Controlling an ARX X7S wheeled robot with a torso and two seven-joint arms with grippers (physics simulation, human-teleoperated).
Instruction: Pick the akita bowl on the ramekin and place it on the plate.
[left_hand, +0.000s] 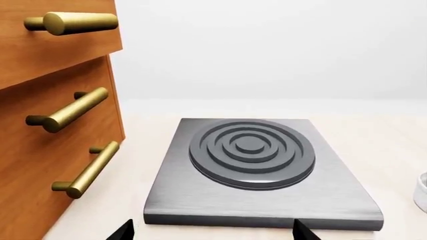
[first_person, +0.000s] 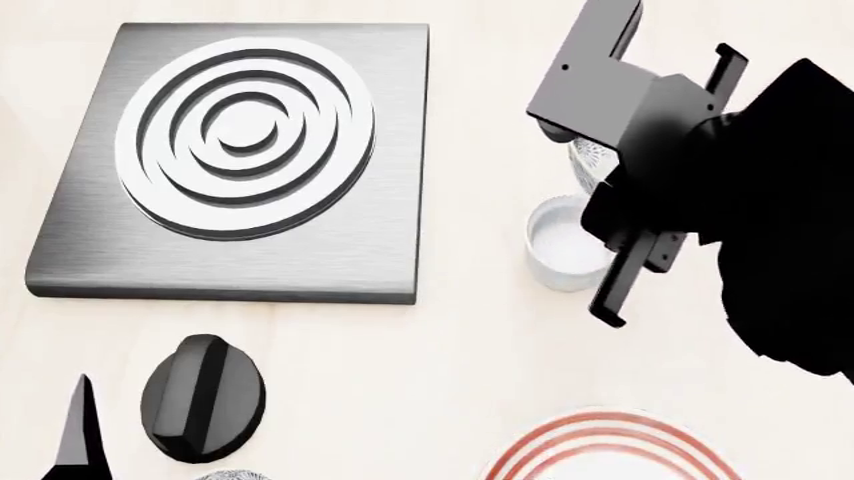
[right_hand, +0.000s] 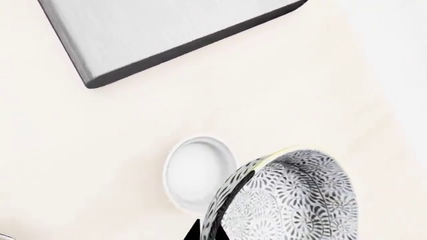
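Right gripper (right_hand: 208, 234) jaws: closed on the rim of the akita bowl (right_hand: 293, 200), as shown in the right wrist view; only the dark fingertips are visible at the lower edge of the frame. The bowl sits tilted at lower right, clear of the ramekin (right_hand: 199, 171), which stands empty just beside it on the pale counter (right_hand: 100, 150). One corner of the grey hob plate (right_hand: 160, 35) occupies the upper left.

Head view: the right arm covers the upper right. A sliver of the akita bowl (first_person: 591, 160) shows behind it, above the ramekin (first_person: 561, 245). The plate (first_person: 607, 450) lies at the lower edge, well apart. A black knob (first_person: 203, 397) lies lower left.

Left wrist view: left gripper (left_hand: 213, 231) jaws stand wide, holding nothing. The hob plate (left_hand: 260, 170) fills the centre; wooden drawers (left_hand: 47, 125) occupy the left.
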